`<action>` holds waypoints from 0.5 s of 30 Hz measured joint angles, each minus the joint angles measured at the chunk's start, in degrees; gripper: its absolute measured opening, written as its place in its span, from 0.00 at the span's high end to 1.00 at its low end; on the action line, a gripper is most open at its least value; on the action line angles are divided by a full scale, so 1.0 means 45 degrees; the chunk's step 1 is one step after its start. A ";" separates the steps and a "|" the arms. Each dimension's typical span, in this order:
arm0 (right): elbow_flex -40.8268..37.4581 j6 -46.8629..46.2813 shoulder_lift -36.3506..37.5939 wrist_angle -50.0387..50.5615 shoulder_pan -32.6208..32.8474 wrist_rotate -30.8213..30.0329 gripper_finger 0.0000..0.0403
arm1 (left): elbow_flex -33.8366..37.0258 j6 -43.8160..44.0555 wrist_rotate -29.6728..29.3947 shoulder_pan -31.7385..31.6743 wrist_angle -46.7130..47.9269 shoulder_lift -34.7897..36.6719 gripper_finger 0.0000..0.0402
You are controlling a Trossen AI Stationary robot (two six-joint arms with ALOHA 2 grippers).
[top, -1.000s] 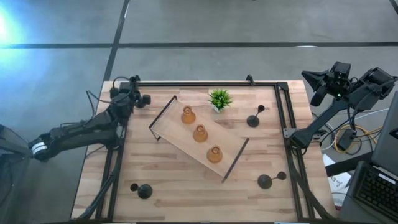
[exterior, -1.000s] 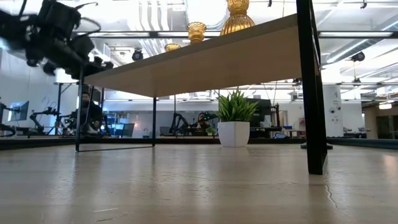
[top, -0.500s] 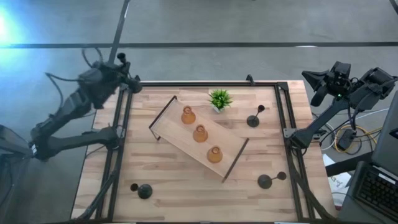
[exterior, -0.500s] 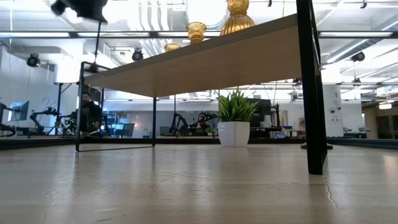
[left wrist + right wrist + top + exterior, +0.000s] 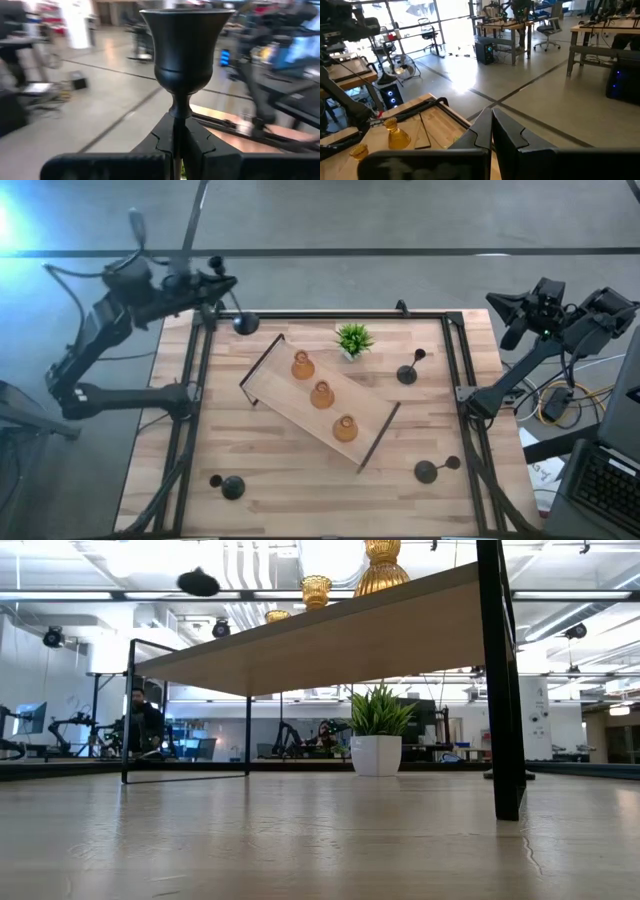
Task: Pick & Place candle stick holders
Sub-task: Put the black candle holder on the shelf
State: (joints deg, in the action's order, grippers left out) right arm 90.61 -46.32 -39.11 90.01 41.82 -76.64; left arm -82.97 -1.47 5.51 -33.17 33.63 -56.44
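The left gripper [image 5: 212, 277] hangs raised over the table's [image 5: 300, 480] far left corner, fingers clamped on a black candle stick holder's [image 5: 186, 47] thin stem. The right gripper [image 5: 505, 305] waits beyond the right edge, fingers pressed together, empty.

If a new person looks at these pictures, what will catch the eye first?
First, the left tool, raised at the table's far left corner, pinching a black candle holder by its stem. Next, the wooden tray lying diagonally mid-table with three amber holders in a row. The right tool waits off the table's right side.
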 joint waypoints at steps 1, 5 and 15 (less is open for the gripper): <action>0.0000 0.0003 0.0005 0.0000 0.0000 0.0000 0.98 | -0.0158 0.0003 0.0414 0.0000 0.0000 -0.0228 0.96; 0.0000 0.0023 0.0015 -0.0001 0.0002 0.0000 0.98 | -0.0474 -0.0141 0.1966 0.0000 -0.0007 -0.1040 0.96; 0.0000 0.0100 0.0029 0.0001 0.0000 0.0000 0.98 | -0.0185 -0.0726 0.3533 0.0000 -0.0896 -0.1957 0.96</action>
State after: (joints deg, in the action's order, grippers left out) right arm 90.61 -45.87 -38.98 90.02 41.82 -76.64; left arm -83.80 -4.74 21.41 -33.17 29.60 -65.24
